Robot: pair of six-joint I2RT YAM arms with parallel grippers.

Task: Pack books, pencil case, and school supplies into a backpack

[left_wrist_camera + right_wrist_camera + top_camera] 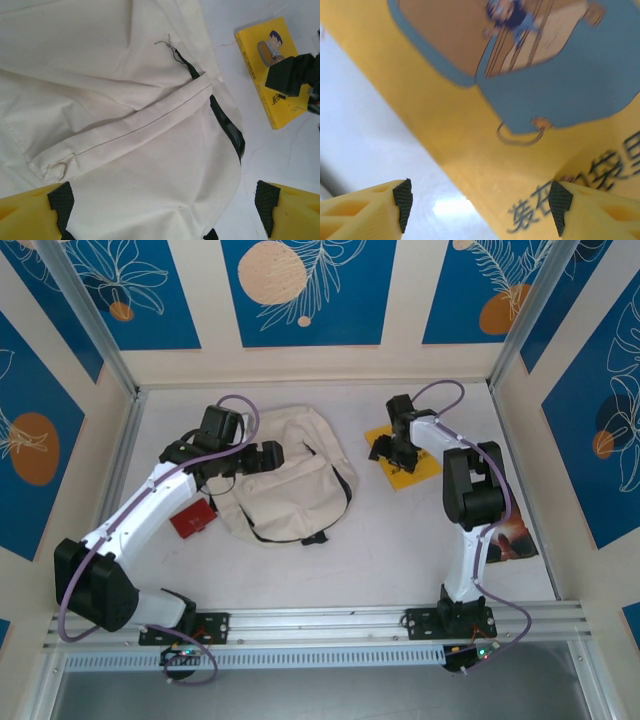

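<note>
On the white worktop (330, 580) the cream-beige canvas backpack (285, 490) lies flat and slack near the middle, and we cannot tell whether anything is already inside it. Two thin books and a pencil case lie outside it: a yellow paperback with a blue-grey picture (408, 474) to the right of the backpack, a dark paperback with an orange glow on the cover (508, 540) at the near right, and a red pencil case just beside the left edge of the backpack. So we judge that the packing is at an early stage, with at least these two books and the pencil case left to put in. The left pincer (164, 205) hangs over the canvas with its jaws wide apart and holds nothing. The right pincer (481, 207) is low over the edge of the yellow paperback, also open and empty.
</note>
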